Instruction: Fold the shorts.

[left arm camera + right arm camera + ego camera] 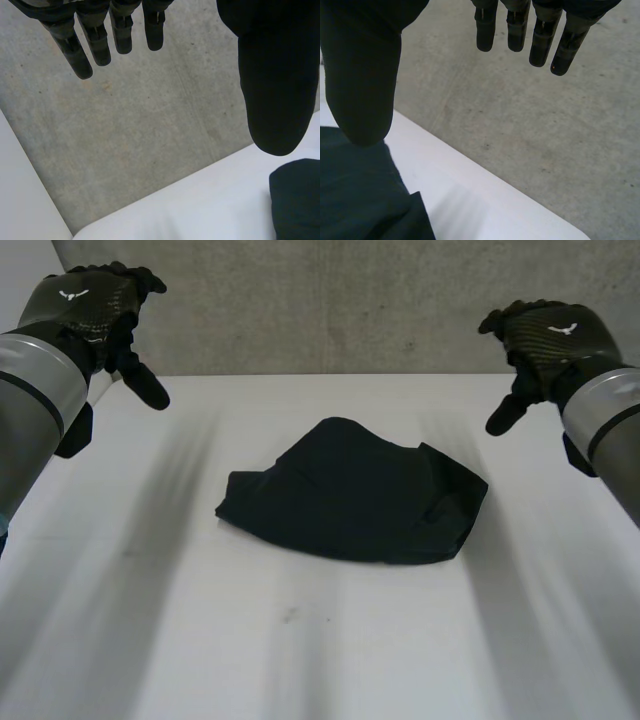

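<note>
The dark navy shorts (355, 492) lie in a folded bundle at the middle of the white table (150, 620). My left hand (95, 310) hovers high at the far left, well apart from the cloth, its fingers (95, 37) straight and its thumb (277, 90) spread away with nothing between them. My right hand (545, 340) hovers at the far right, likewise off the cloth, with fingers (540, 35) straight and thumb (362, 85) apart. Part of the shorts (297, 200) lies beyond the left thumb, and the shorts (360, 195) spread below the right thumb.
A grey concrete wall (350, 300) stands behind the table's far edge. Bare white tabletop surrounds the shorts on every side.
</note>
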